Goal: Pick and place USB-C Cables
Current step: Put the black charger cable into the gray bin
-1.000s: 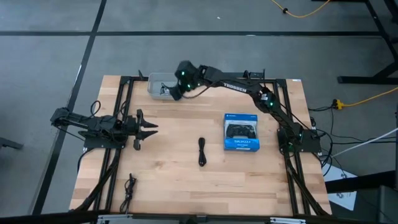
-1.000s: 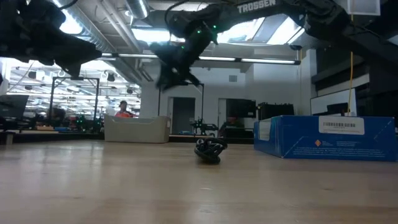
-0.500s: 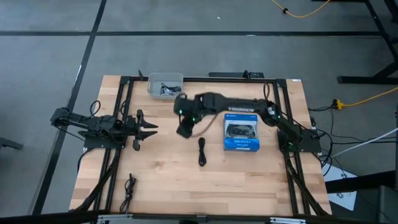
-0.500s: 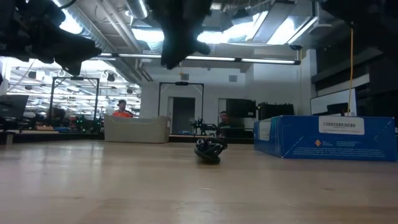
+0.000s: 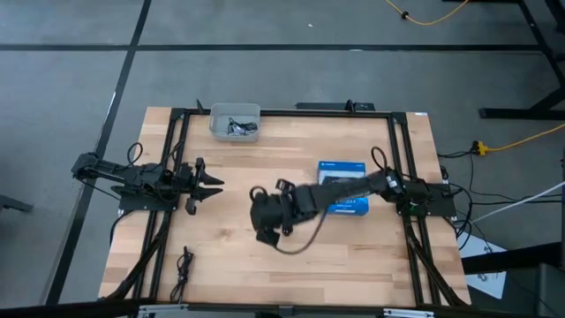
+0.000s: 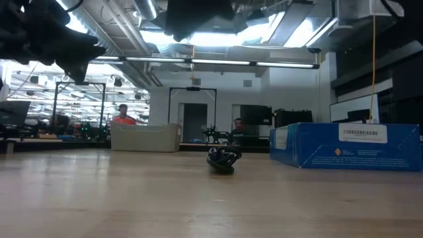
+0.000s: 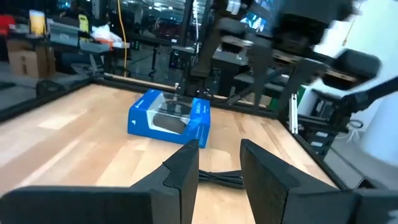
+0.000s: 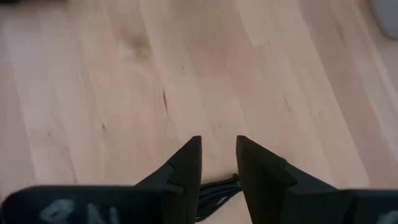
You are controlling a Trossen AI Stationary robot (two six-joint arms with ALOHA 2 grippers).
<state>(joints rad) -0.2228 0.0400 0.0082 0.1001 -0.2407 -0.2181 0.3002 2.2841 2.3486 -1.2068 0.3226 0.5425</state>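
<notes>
The desk (image 5: 353, 256) had a pale wood top with visible grain and a smooth, matt finish, edged by a black metal frame (image 5: 177, 124). The blue box (image 6: 344, 145) looked like printed card with a slight sheen and carried a white paper label. The black cable bundle (image 6: 223, 160) appeared to be glossy plastic-sheathed. The bin (image 5: 235, 122) looked like pale grey plastic. Both pincer fingers (image 7: 186, 168) were matt black plastic

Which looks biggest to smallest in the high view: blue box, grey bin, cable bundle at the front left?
1. blue box, though the right arm covers part of it
2. grey bin
3. cable bundle, clearly the smallest
</notes>
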